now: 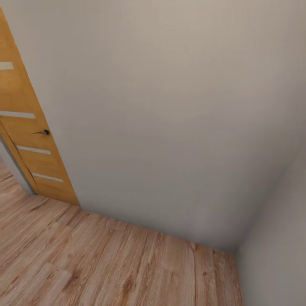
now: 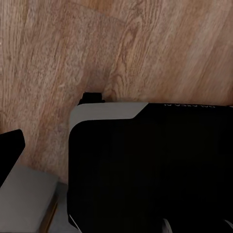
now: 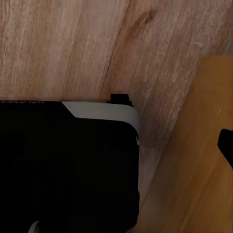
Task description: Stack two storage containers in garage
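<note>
The two storage containers are out of view. In the left wrist view, one dark fingertip (image 2: 10,150) of my left gripper shows at the picture's edge over wood planks, with nothing held. In the right wrist view, one dark fingertip (image 3: 226,145) of my right gripper shows at the edge over an orange-brown wooden surface (image 3: 199,160), also with nothing held. Both wrist views look down on my black, white-trimmed base (image 2: 145,165).
A plain grey-white wall (image 1: 170,106) stands close ahead and meets a second wall (image 1: 276,255) in a corner at the right. An orange wooden door (image 1: 29,140) with a dark handle is at the left. Light wood plank flooring (image 1: 85,263) runs below.
</note>
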